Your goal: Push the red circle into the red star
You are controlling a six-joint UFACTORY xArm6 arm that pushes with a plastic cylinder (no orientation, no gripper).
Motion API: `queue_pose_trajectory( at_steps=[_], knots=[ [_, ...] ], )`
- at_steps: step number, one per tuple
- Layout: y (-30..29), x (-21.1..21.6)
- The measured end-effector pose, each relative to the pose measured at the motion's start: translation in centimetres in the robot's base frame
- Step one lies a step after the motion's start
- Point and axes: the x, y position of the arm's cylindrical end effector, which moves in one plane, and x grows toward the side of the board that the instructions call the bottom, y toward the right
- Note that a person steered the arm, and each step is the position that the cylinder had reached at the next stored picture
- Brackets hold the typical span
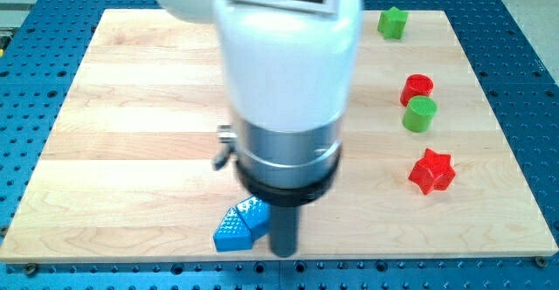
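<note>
Nearest, my tip [285, 252], a bare rod with no fingers, touches blue blocks [241, 225], well apart from red circle [417, 86] and red star [431, 171].

Green star [392, 22] top right, green cylinder [420, 114] below, blue blocks [241, 224] bottom centre

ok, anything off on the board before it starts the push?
Nothing damaged. One oddity: my tip sits at the view's bottom beside the blue blocks, far from the red circle, and a green cylinder stands between it and the red star.
</note>
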Motion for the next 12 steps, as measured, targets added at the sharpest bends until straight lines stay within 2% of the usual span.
queue_pose_trajectory(
  at_steps=[2, 3, 6, 7, 8, 9, 10, 11, 12],
  knots=[
    [11.6, -0.3],
    [13.7, -0.2],
    [13.8, 0.0],
    [10.3, -0.2],
    [4.9, -4.4],
    [6.0, -9.9],
    [13.6, -11.1],
    [16.9, -11.0],
    [17.1, -9.8]
  ],
)
